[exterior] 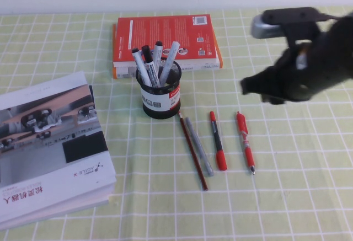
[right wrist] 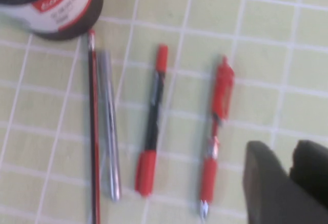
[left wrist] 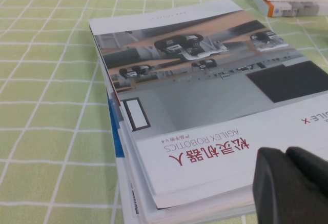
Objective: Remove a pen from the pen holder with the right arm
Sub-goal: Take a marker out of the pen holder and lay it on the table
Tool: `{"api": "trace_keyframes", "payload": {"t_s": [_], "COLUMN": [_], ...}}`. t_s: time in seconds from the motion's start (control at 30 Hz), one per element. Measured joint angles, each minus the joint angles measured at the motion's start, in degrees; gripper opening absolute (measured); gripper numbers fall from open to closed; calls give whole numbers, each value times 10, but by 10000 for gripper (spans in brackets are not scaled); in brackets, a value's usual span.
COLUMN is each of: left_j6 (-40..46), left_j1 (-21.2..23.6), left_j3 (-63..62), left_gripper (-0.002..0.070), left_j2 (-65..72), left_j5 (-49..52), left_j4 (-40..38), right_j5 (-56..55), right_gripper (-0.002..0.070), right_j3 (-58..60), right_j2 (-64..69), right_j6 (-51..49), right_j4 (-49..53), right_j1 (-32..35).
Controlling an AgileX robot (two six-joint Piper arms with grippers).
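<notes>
The black mesh pen holder (exterior: 160,98) (right wrist: 51,3) stands mid-table with several black-capped markers (exterior: 157,62) upright in it. On the cloth in front of it lie a dark red pencil (exterior: 193,150), a grey pen (exterior: 198,145), a red-capped marker (exterior: 217,140) and a red pen (exterior: 245,142) (right wrist: 218,111). My right gripper (exterior: 245,86) (right wrist: 287,149) hovers above the cloth just right of the red pen, its fingers a narrow gap apart with nothing between them. My left gripper (left wrist: 284,155) is shut and hangs over the booklet stack (left wrist: 205,80).
A red book (exterior: 165,37) lies flat behind the holder. A thick stack of booklets (exterior: 49,153) fills the left front of the table. Green checked cloth (exterior: 298,197) covers the table.
</notes>
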State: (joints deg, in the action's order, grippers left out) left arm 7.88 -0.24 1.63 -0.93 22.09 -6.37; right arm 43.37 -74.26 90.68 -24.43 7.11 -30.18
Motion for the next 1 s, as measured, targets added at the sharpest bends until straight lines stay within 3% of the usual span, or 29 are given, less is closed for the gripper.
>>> {"api": "trace_keyframes", "payload": {"t_s": [0.13,0.43,0.7,1.0], "left_j6": [0,0,0,0], "left_j1": [0,0,0,0], "left_j3": [0,0,0,0], "left_gripper": [-5,-5,-5,-5], "left_j2": [0,0,0,0], "left_j5": [0,0,0,0], "left_j4": [0,0,0,0], "right_j5": [20,26,91,76], "right_gripper": [10,-11,-12,-12], "right_j3": [75,200,226,227], "right_j2": [-113,-308,-332,-316], "right_j6": [0,0,0,54], "right_j4": [11,5,-19,-10], "right_j1": [0,0,0,0]}}
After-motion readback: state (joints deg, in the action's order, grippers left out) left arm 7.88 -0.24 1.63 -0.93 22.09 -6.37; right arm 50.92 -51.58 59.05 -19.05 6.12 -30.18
